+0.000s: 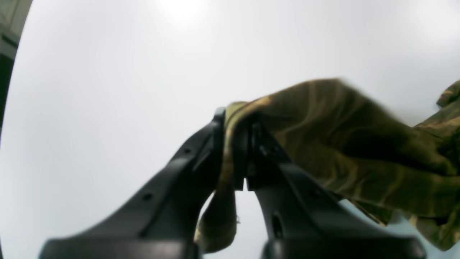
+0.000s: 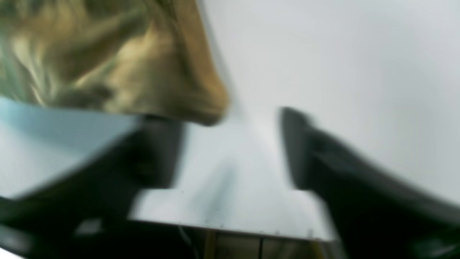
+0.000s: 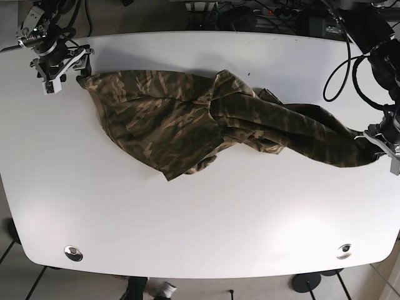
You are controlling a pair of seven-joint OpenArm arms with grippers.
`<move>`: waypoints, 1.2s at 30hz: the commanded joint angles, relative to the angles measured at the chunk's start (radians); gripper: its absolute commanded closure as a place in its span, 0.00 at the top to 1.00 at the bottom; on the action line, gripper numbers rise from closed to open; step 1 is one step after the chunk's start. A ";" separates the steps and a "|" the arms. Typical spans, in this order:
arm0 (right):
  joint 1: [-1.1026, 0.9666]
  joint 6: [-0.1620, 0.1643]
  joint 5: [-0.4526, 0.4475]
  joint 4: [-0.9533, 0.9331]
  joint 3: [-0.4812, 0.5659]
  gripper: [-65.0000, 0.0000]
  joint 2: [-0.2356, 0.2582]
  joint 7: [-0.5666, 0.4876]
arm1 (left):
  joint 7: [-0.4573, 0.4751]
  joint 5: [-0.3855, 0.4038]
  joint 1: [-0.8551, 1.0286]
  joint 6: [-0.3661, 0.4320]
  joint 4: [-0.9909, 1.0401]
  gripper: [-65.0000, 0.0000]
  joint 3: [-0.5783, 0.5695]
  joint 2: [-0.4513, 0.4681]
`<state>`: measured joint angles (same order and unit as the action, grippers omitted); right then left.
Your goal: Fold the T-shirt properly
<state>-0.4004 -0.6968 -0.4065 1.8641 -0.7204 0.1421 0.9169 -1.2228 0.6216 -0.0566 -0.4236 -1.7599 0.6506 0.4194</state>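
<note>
Here, the white bench (image 3: pixel 187 237) carried a camouflage T-shirt (image 3: pixel 187 122), rumpled and stretched out between the two arms. The left gripper (image 1: pixel 237 151) had its fingers (image 1: pixel 215 144) clamped on a bunched edge of the cloth, which rose between them and trailed off to one side. The right gripper (image 2: pixel 230 147) stood with its fingers (image 2: pixel 305 151) spread wide, nothing between them; the shirt's nearest edge lay just beyond one fingertip, the view blurred.
</note>
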 commanded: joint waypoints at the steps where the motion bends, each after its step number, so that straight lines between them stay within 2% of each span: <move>1: 0.013 -0.001 -0.029 0.045 0.003 1.00 0.014 -0.026 | 0.024 0.007 -0.010 0.002 -0.015 0.00 -0.004 0.020; 3: 0.070 -0.001 -0.025 0.047 0.005 1.00 0.012 -0.012 | 0.024 0.007 0.002 0.002 -0.015 0.00 -0.012 0.009; 7: 0.286 -0.001 -0.021 -0.088 0.063 0.96 0.015 0.104 | 0.024 0.007 0.005 0.004 -0.015 0.00 -0.016 0.008; 9: 0.372 -0.001 0.019 -0.179 0.123 0.94 0.034 0.104 | 0.024 0.007 0.007 0.004 -0.015 0.00 -0.016 0.008; 12: 0.478 -0.001 0.088 -0.266 0.189 0.94 0.035 0.101 | 0.024 0.007 0.022 0.004 -0.015 0.00 -0.013 0.008; 14: 0.532 -0.001 0.133 -0.323 0.216 0.94 0.031 0.072 | 0.024 0.007 0.027 0.004 -0.015 0.00 -0.013 0.008; 19: 0.640 -0.001 0.234 -0.528 0.285 0.94 0.029 -0.077 | 0.024 0.007 0.047 0.004 -0.016 0.00 -0.010 0.008; 25: 0.605 -0.001 0.228 -0.585 0.285 0.94 0.027 -0.114 | 0.024 0.007 0.050 0.004 -0.016 0.00 -0.010 0.008; 27: 0.581 -0.001 0.228 -0.591 0.285 0.85 0.015 -0.120 | 0.024 0.007 0.050 0.004 -0.016 0.00 -0.008 0.008; 28: 0.575 -0.001 0.228 -0.591 0.285 0.71 0.001 -0.131 | 0.024 0.007 0.050 0.004 -0.015 0.00 -0.008 0.008; 30: 0.550 -0.001 0.228 -0.590 0.285 0.52 -0.005 -0.144 | 0.024 0.007 0.050 0.004 -0.015 0.00 -0.008 0.008; 32: 0.532 -0.001 0.228 -0.585 0.285 0.41 -0.008 -0.146 | 0.024 0.007 0.050 0.004 -0.015 0.00 -0.010 0.008; 33: 0.528 -0.001 0.228 -0.585 0.285 0.41 -0.009 -0.146 | 0.024 0.007 0.050 0.004 -0.015 0.00 -0.010 0.008; 36: 0.515 -0.001 0.228 -0.584 0.285 0.50 -0.022 -0.146 | 0.024 0.007 0.050 0.004 -0.015 0.00 -0.010 0.008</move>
<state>0.1139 -0.6994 -0.2089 1.2778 -0.4374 0.1192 0.7212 -1.2182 0.6147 0.0055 -0.4198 -1.7592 0.6346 0.4057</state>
